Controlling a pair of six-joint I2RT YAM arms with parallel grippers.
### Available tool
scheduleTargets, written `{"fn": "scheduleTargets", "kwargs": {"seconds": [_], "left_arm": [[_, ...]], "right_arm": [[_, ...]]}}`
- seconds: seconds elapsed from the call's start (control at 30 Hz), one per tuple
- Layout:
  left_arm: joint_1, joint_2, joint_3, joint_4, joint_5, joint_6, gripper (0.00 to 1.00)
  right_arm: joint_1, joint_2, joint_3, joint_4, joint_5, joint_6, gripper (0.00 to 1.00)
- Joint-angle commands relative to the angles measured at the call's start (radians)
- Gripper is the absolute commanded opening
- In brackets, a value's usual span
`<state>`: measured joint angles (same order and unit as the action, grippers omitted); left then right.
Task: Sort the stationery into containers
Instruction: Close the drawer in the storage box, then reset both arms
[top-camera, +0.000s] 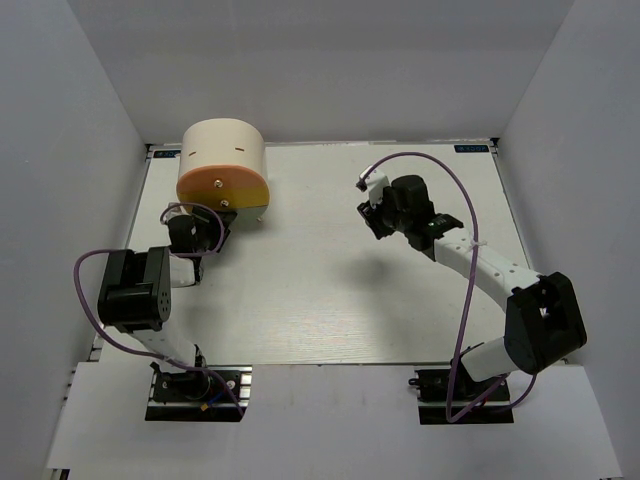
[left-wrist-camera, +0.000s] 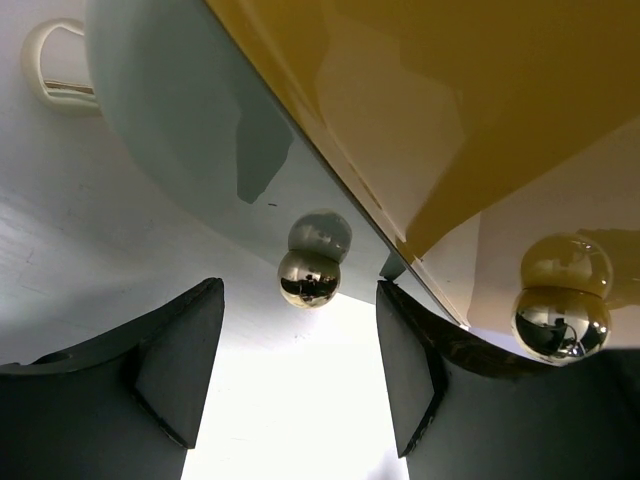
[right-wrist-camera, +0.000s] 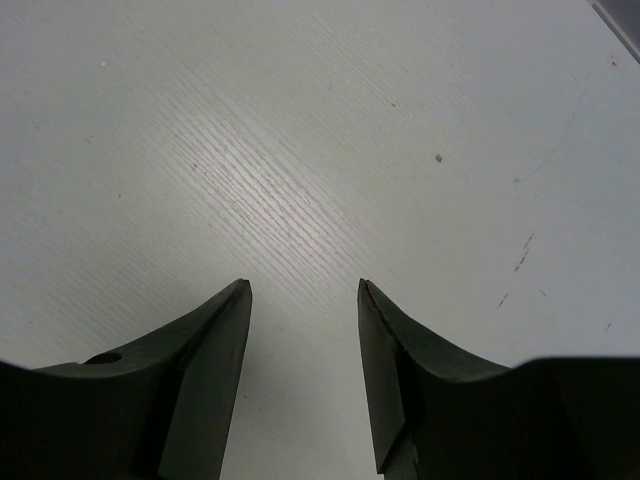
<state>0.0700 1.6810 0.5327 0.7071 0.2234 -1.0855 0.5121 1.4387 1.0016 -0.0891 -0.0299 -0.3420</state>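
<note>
The cream drum-shaped organiser (top-camera: 222, 150) lies on its side at the back left, its orange and yellow front (top-camera: 222, 190) facing the arms. My left gripper (top-camera: 208, 222) is open and empty right below that front. In the left wrist view the yellow front (left-wrist-camera: 420, 90) looms overhead. A shiny knob (left-wrist-camera: 309, 277) sits just beyond my open left gripper (left-wrist-camera: 298, 300), and a second knob (left-wrist-camera: 560, 320) is at the right. My right gripper (top-camera: 368, 205) is open and empty over bare table (right-wrist-camera: 300, 150). No markers, sticks or clip show in any view.
A small cream looped piece (left-wrist-camera: 55, 60) lies on the table beyond the organiser at the far left of the left wrist view. White walls close in the table on three sides. The right arm (top-camera: 480, 265) reaches in from the near right.
</note>
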Motion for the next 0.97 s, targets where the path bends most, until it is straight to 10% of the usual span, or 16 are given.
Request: {"fn": "scheduleTargets", "kwargs": {"seconds": [0.0,0.37,0.53,0.7,0.93], "left_arm": [[-0.003,0.005,0.030,0.045,-0.018,-0.014,0.72],[-0.003,-0.139,-0.100,0.005,0.088,0.053,0.73],[-0.012,-0.403,-0.155,-0.299,0.180,0.237,0.82],[-0.041,-0.713,-0.165,-0.615,0.191,0.392,0.99],[-0.041,-0.971,-0.037,-0.958,0.180,0.572,0.99]], "right_arm": [[-0.006,-0.034,0.008,-0.003,-0.010,0.011,0.53],[-0.017,-0.055,-0.009,-0.015,-0.033,0.018,0.58],[-0.044,-0.102,-0.031,-0.047,-0.051,0.078,0.90],[-0.064,-0.176,-0.066,-0.078,-0.031,0.150,0.90],[-0.081,-0.285,-0.122,-0.077,0.008,0.169,0.90]]}}
